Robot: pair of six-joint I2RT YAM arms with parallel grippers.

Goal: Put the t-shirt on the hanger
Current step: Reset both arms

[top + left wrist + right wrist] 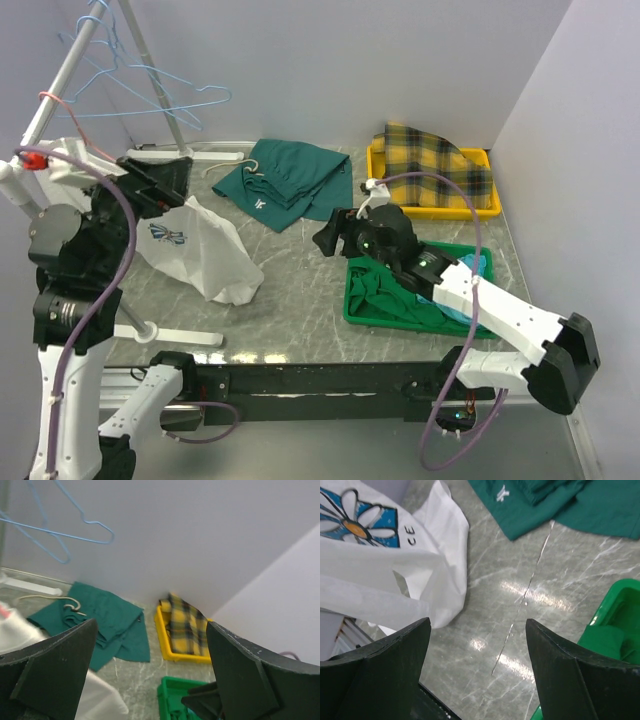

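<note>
The white t-shirt [205,255] with the blue flower print hangs at the left by the rack, and its lower part rests on the table. The thin pink-red hanger [52,97] hooks on the rack's slanted pole, with its wire running down into the shirt's top. My left gripper [168,185] is open and empty, right beside the shirt's upper edge; the shirt shows at the lower left of the left wrist view [102,700]. My right gripper [330,235] is open and empty, over bare table to the right of the shirt [380,580].
Light blue hangers [150,85] hang on the rack. A dark green garment [290,180] lies at the back middle. A yellow tray [380,160] holds plaid cloth. A green bin [352,300] with green cloth is under my right arm. Walls close the back and right.
</note>
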